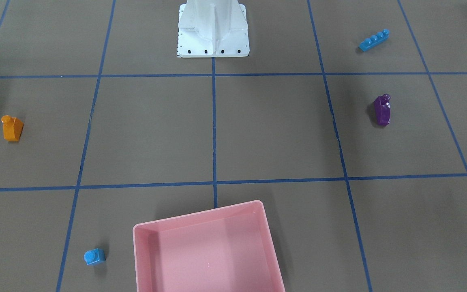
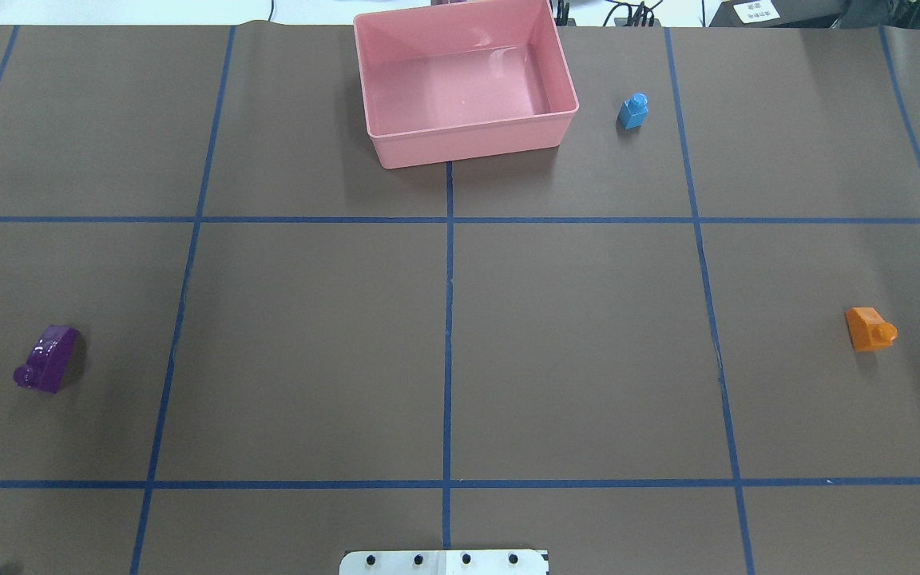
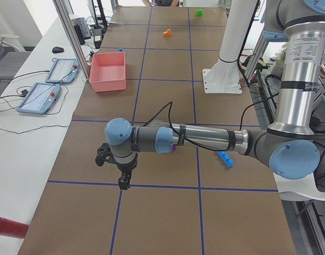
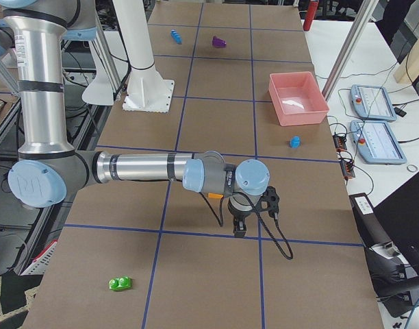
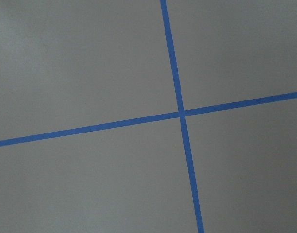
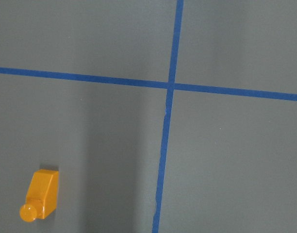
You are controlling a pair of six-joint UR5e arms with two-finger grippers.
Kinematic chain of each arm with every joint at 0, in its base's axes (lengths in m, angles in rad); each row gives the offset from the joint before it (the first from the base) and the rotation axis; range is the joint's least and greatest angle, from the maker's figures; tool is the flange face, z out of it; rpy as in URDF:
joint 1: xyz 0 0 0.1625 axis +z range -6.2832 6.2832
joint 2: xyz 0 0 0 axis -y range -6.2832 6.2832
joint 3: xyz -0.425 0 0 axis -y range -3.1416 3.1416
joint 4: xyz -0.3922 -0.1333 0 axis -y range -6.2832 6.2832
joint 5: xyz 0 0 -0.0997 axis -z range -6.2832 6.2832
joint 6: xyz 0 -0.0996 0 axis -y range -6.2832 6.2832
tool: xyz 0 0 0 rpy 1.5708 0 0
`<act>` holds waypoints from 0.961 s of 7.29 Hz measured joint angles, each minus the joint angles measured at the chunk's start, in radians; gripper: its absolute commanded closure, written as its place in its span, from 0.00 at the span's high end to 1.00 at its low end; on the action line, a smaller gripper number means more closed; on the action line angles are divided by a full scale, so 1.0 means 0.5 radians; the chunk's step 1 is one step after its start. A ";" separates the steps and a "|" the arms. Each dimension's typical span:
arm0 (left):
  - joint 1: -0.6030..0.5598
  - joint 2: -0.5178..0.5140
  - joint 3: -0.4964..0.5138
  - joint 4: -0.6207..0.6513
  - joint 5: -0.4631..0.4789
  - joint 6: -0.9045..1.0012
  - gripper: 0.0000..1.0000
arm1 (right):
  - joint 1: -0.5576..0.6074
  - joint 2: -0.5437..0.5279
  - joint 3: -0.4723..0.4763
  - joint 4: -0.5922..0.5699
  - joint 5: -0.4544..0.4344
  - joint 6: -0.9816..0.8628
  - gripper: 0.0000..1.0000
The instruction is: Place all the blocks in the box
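Since the orange sloped brick, purple sloped brick, light-blue bar and light-blue cube lie scattered outside the shallow pink plastic tray, the left gripper and right gripper hover poised, both empty, though you cannot tell whether they are open or closed.

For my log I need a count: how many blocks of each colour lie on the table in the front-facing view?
Orange block: 1
Purple block: 1
Light-blue: 2, long bar and small cube
Total: 4, all outside the pink box

Box at the far edge, cube near its right; left sloped brick and right sloped brick well apart
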 measured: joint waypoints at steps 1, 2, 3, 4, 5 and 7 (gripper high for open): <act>0.001 -0.005 -0.004 0.003 0.000 -0.001 1.00 | 0.000 -0.009 0.013 0.002 -0.002 0.003 1.00; 0.002 -0.015 -0.009 0.010 -0.001 -0.002 1.00 | 0.000 -0.016 0.047 0.003 -0.007 0.011 1.00; 0.002 -0.023 -0.020 0.014 -0.021 -0.003 1.00 | 0.000 -0.019 0.114 0.003 -0.008 0.021 1.00; 0.017 -0.029 -0.039 0.005 -0.055 -0.004 1.00 | -0.003 -0.014 0.197 0.001 -0.007 0.031 1.00; 0.047 -0.029 -0.067 -0.016 -0.087 -0.011 1.00 | -0.010 -0.003 0.256 -0.001 0.000 0.055 1.00; 0.086 -0.035 -0.133 -0.060 -0.151 -0.041 1.00 | -0.084 -0.001 0.309 0.007 0.107 0.186 1.00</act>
